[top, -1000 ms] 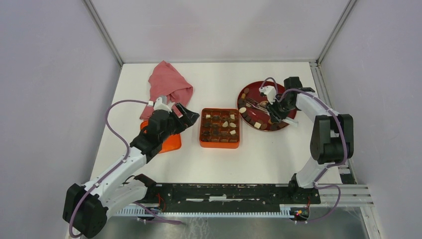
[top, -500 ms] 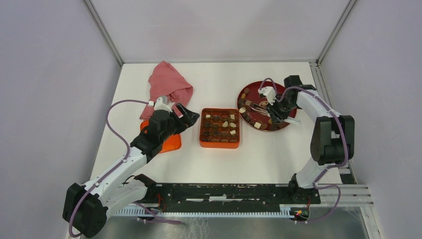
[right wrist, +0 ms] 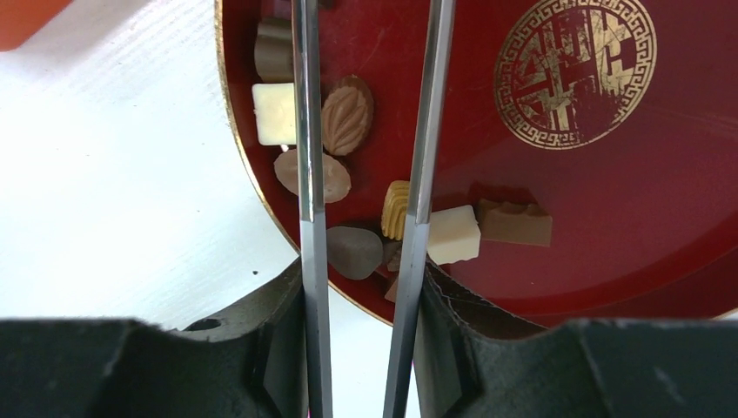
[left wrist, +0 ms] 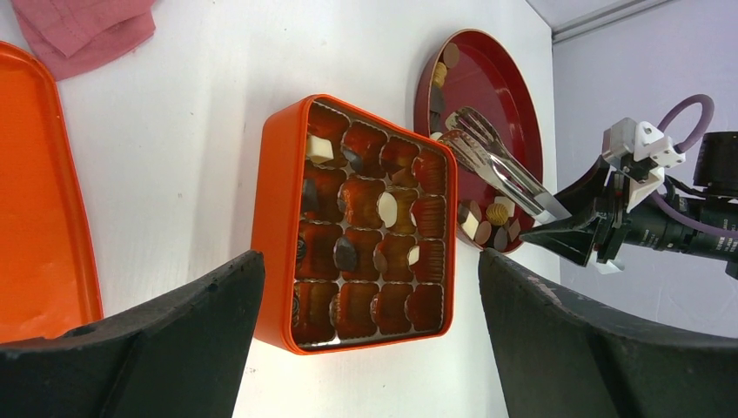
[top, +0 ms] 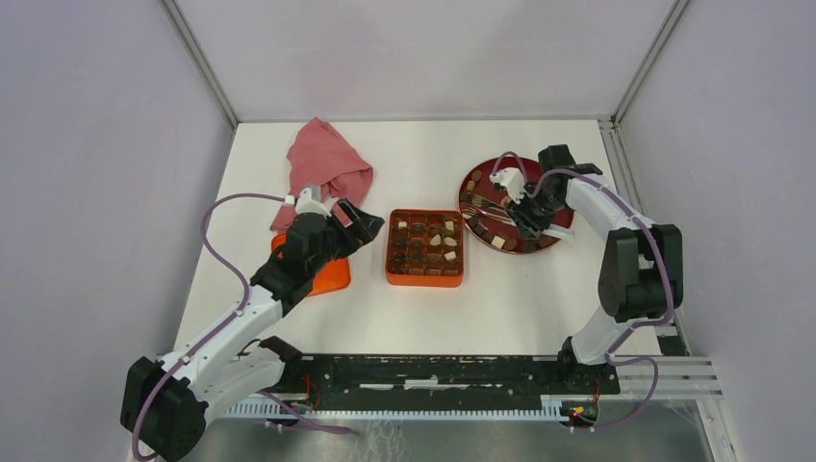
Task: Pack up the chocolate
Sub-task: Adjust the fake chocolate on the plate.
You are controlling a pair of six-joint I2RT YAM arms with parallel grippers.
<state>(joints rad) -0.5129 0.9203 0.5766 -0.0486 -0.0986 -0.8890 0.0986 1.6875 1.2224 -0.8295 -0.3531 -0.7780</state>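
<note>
Right gripper (right wrist: 361, 287) is pinching tongs (right wrist: 309, 131) over red plate (right wrist: 609, 200); should be centering one chocolate (right wrist: 396, 209) between tips. Left gripper (top: 358, 223) jaws spread.

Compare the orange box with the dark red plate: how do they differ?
The orange box is square; the dark red plate is round. The box is a grid of cells with chocolate in separate cells; the plate is one open dish with pieces loose near its rim. The right claw holds metal tongs over the plate, not over the box. Both rest on the white table and hold chocolate.
</note>
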